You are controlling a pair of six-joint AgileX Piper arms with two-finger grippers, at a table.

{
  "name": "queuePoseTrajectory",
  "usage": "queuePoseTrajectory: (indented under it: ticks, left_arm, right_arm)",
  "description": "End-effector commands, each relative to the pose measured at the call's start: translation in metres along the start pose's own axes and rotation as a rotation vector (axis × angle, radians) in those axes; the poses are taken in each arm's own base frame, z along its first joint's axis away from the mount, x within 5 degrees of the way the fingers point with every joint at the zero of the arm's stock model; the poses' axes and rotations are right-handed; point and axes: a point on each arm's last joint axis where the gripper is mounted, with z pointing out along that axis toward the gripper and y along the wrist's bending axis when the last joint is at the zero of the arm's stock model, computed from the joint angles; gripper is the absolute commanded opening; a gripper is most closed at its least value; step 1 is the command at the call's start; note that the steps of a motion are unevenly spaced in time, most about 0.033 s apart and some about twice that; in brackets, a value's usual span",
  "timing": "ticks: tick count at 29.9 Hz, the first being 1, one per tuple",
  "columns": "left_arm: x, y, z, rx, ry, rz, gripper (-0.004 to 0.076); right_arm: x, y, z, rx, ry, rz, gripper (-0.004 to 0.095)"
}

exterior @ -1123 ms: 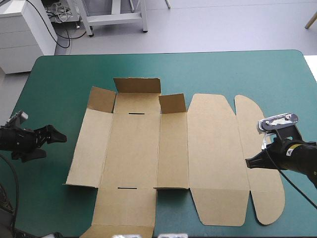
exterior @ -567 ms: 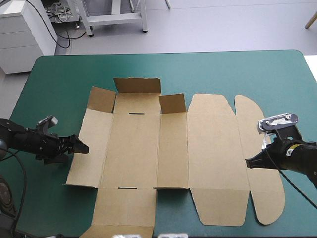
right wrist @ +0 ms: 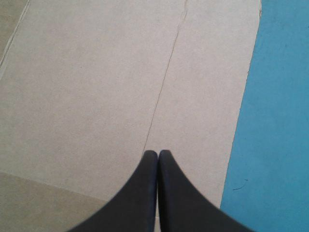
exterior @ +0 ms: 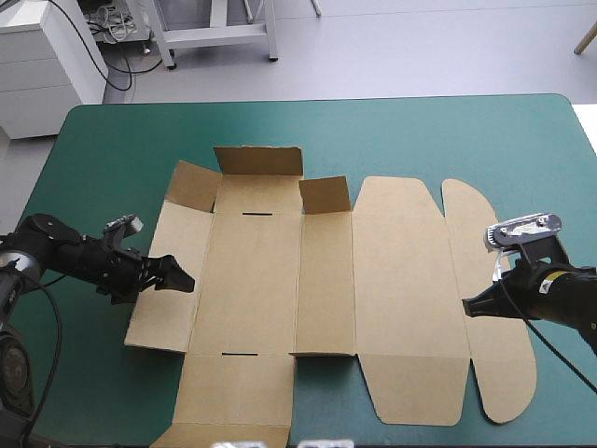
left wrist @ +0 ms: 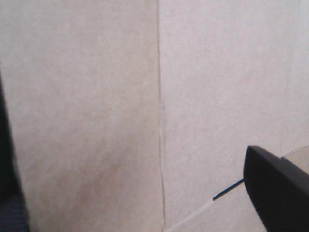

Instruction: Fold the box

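Observation:
The brown box lies as a cut sheet, mostly flat, on the teal-green cover. Three short flaps stand up along its far edge. My left gripper reaches in over the outer edge of the left side panel. In the left wrist view the left gripper is open, its fingers wide apart and brown board filling the space ahead. My right gripper is shut, its tip above the board at the crease beside the rounded end flap.
Bare teal-green cover stretches beyond the box's far edge and shows beside the rounded flap. The box's near flap reaches the table's front edge. The left arm comes in over the table's left edge.
My left arm has swung right from beside the table's left edge to over the box's left side panel, whose outer edge has shifted slightly. The right arm has not moved.

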Motion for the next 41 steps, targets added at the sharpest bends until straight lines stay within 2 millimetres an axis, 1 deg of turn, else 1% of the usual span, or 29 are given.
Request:
queuePoseTrajectory:
  ticks: [1,6,13,15,17,18,23,27,29,35,38,41]
  left_arm:
    - [-0.0007,-0.0276,-0.0041,0.105,0.006,0.034,0.0712]
    - [0.0,-0.036,0.0027,0.102,0.04,0.069,0.0712]
    - [-0.0004,-0.0367,0.0027,0.108,0.037,0.027,0.0708]
    - [-0.0004,-0.0367,0.0027,0.108,0.038,0.02,0.0685]
    - [-0.0004,-0.0367,0.0027,0.108,0.038,0.013,0.0619]
    - [-0.0004,-0.0367,0.0027,0.108,0.038,0.009,0.0571]
    - [-0.0002,-0.0364,0.0027,0.105,0.041,-0.002,0.0295]
    - [-0.0002,-0.0364,0.0027,0.105,0.041,-0.005,0.0141]
    - [-0.0002,-0.0364,0.0027,0.105,0.041,-0.005,0.0093]
    - [0.0003,-0.0357,0.0028,0.097,0.046,-0.008,-0.0005]
    - [0.0021,-0.0327,0.0029,0.064,0.066,0.001,-0.0008]
    - [0.0007,-0.0316,0.0031,0.052,0.05,0.001,-0.0008]
  right_arm:
    - [-0.0073,-0.0022,-0.0088,0.018,-0.075,0.0,-0.0016]
    - [-0.0073,-0.0022,-0.0088,0.018,-0.075,0.0,-0.0016]
    - [-0.0073,-0.0022,-0.0088,0.018,-0.075,0.0,-0.0016]
    - [-0.0073,-0.0022,-0.0088,0.018,-0.075,0.0,-0.0016]
    - [-0.0073,-0.0022,-0.0088,0.018,-0.075,0.0,-0.0016]
    - [-0.0071,-0.0021,-0.0088,0.018,-0.074,0.0,-0.0016]
    - [-0.0071,-0.0021,-0.0088,0.018,-0.074,0.0,-0.0016]
    - [-0.0071,-0.0021,-0.0088,0.018,-0.074,0.0,-0.0016]
    - [-0.0071,-0.0021,-0.0088,0.018,-0.074,0.0,-0.0016]
    - [-0.0071,-0.0021,-0.0088,0.018,-0.074,0.0,-0.0016]
    - [-0.0071,-0.0021,-0.0088,0.018,-0.074,0.0,-0.0016]
    - [-0.0069,-0.0021,-0.0088,0.017,-0.071,0.0,-0.0016]
